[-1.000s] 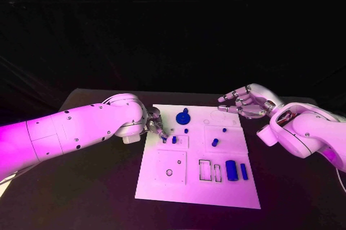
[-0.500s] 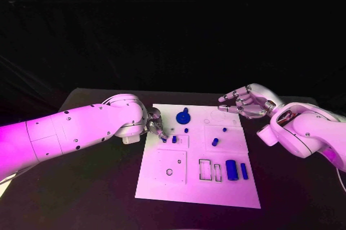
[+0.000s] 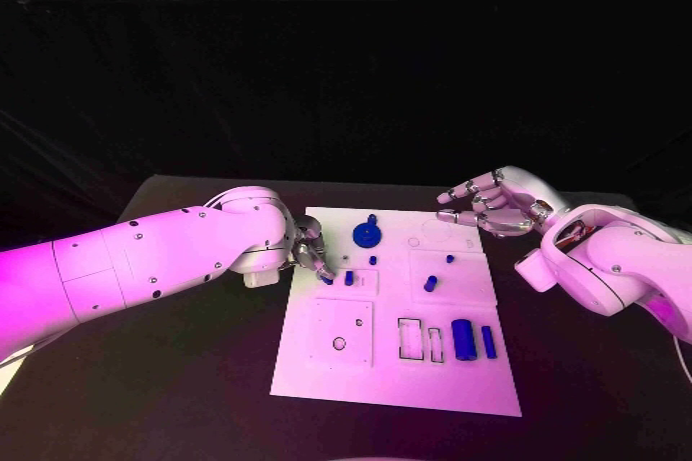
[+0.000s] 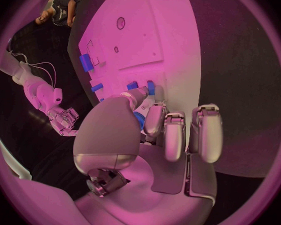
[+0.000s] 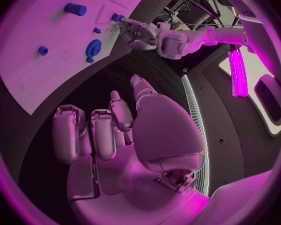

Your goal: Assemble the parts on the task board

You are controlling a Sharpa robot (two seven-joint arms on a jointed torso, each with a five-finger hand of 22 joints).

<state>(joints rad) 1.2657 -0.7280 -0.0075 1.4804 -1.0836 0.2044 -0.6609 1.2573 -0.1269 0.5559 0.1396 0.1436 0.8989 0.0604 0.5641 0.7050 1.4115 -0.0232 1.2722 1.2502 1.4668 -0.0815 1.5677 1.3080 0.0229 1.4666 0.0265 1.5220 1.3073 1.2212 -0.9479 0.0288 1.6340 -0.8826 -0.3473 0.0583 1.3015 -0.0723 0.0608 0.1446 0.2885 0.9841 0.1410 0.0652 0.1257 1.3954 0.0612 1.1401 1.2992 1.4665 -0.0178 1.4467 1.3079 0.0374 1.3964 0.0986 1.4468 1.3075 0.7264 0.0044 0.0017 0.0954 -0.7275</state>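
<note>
White board (image 3: 397, 381) lies mid-bench (image 3: 173, 381). Left hand (image 3: 309, 252) sits at its left edge, fingertips pinching a small blue part (image 4: 150, 87), half hidden. Right hand (image 3: 488, 207) hovers off the far right corner, fingers loosely curled, holding nothing.

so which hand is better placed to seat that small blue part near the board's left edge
Left. The left hand already has its fingertips down at the small blue part on the task board, while the right hand hovers off the far right corner, holding nothing.
</note>
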